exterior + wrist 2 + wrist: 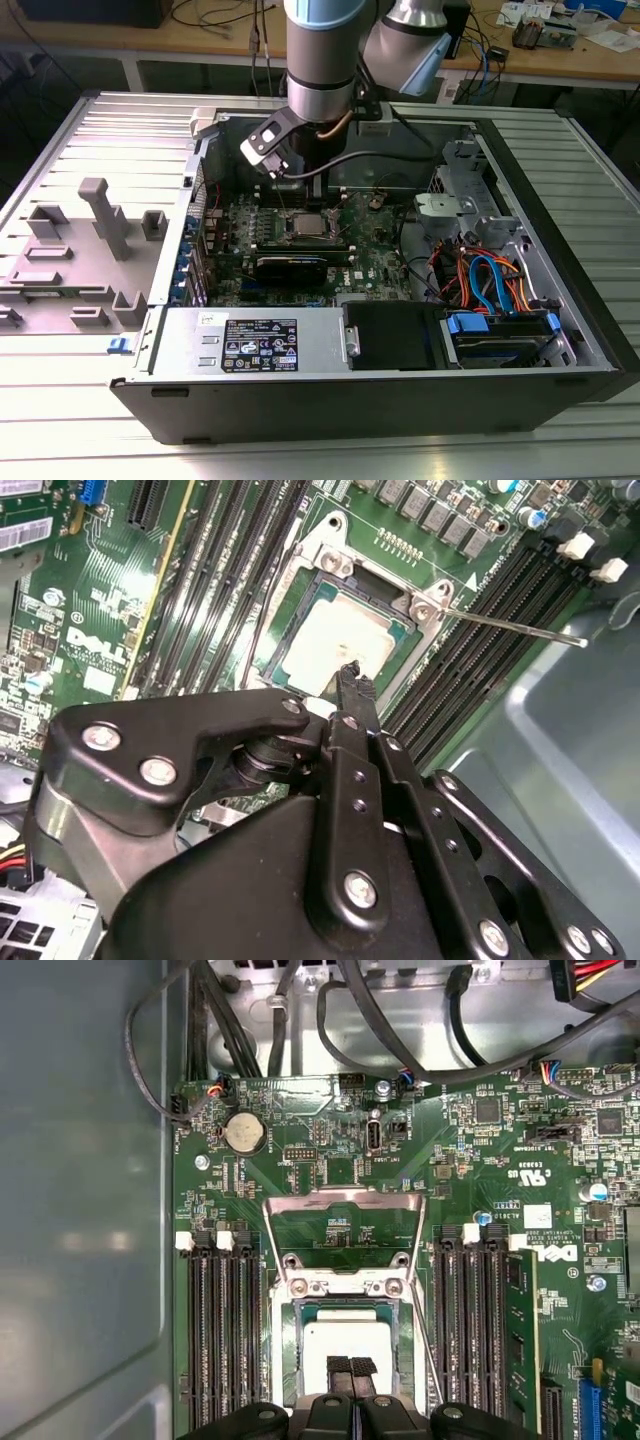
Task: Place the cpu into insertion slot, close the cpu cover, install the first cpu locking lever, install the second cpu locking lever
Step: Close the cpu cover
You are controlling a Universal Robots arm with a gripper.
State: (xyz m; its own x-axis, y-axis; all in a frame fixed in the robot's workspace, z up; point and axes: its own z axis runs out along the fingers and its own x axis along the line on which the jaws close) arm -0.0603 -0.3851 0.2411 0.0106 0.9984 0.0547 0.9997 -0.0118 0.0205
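Observation:
The cpu (345,1342), a silvery square chip, lies flat inside the insertion slot (288,1352) on the green board; the second wrist view shows the cpu (345,638) too. The cpu cover (340,1203), a grey metal frame with a square window, is swung open and lies back beyond the socket hinge. One thin locking lever (520,628) sticks out sideways, unlatched. My gripper (350,1368) hovers just over the chip's near edge, its black fingers (352,680) shut together with nothing between them. In the exterior view the socket (304,226) sits under my arm (320,90).
Long black memory slots (215,1340) flank the socket on both sides. A black graphics card (290,267) lies just in front of the socket. Black cables (340,1020) loop past the board's far edge. The drive bay with blue and orange cables (490,285) is on the exterior view's right.

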